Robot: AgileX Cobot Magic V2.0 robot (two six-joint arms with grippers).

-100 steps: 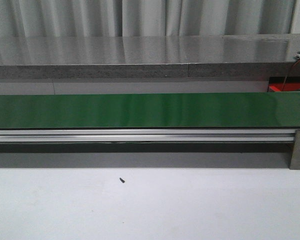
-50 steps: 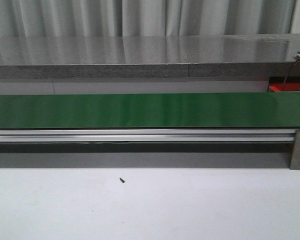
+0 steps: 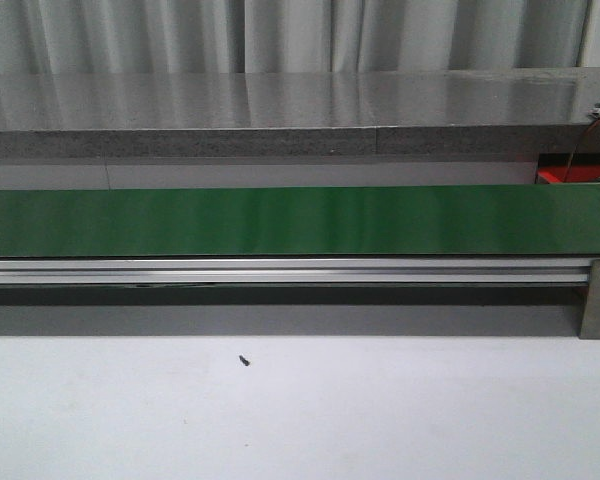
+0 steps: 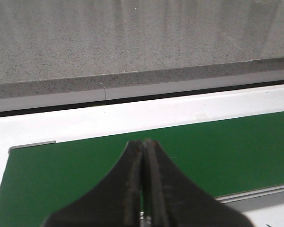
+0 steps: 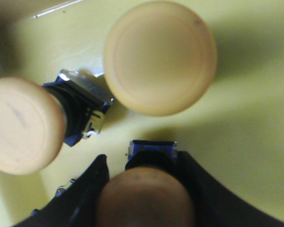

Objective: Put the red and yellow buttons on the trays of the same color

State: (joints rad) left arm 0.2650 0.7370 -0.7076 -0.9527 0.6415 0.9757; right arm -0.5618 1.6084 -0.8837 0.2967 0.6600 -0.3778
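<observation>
In the right wrist view, the yellow tray fills the picture. Two yellow buttons stand on it, both cap up. A third yellow button stands between the fingers of my right gripper. One finger touches its dark base, and a strip of tray shows between the base and the other finger. My left gripper is shut and empty above the green belt. A red button is partly in view at the far right of the front view. Neither gripper appears in the front view.
The green conveyor belt runs across the front view, with an aluminium rail below it and a grey stone ledge behind. A red object shows partly at the far right. A small black speck lies on the white table.
</observation>
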